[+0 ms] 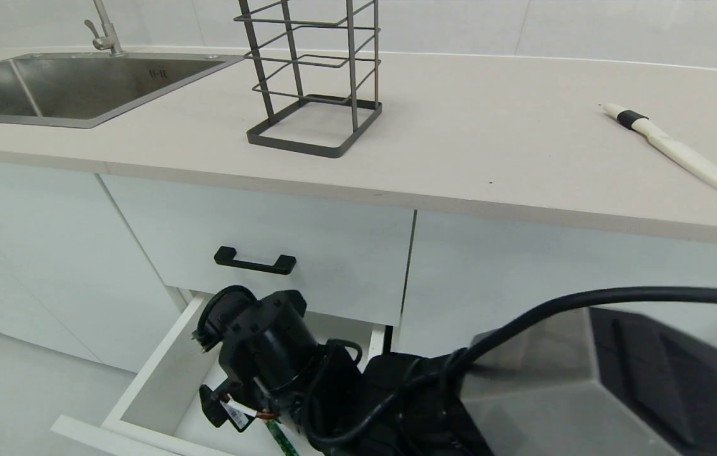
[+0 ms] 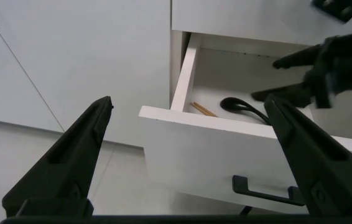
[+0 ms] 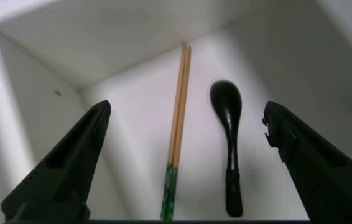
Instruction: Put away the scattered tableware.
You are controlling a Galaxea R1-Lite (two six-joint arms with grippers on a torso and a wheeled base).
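Chopsticks of pale wood with green tips (image 3: 177, 124) and a glossy black spoon (image 3: 229, 143) lie side by side in the open white drawer (image 3: 33, 143); the right end effector (image 3: 186, 109), fingers (image 3: 70, 162) apart, hangs above them and is best lifted straight out, clear of the drawer walls.

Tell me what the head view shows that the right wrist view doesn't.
Head view's own: the counter with sink, wire rack and a white knife, plus a closed drawer. Right wrist view's own: a black spoon beside the chopsticks. Shared: the open drawer, the right gripper and the chopsticks, whose green end the head view catches.
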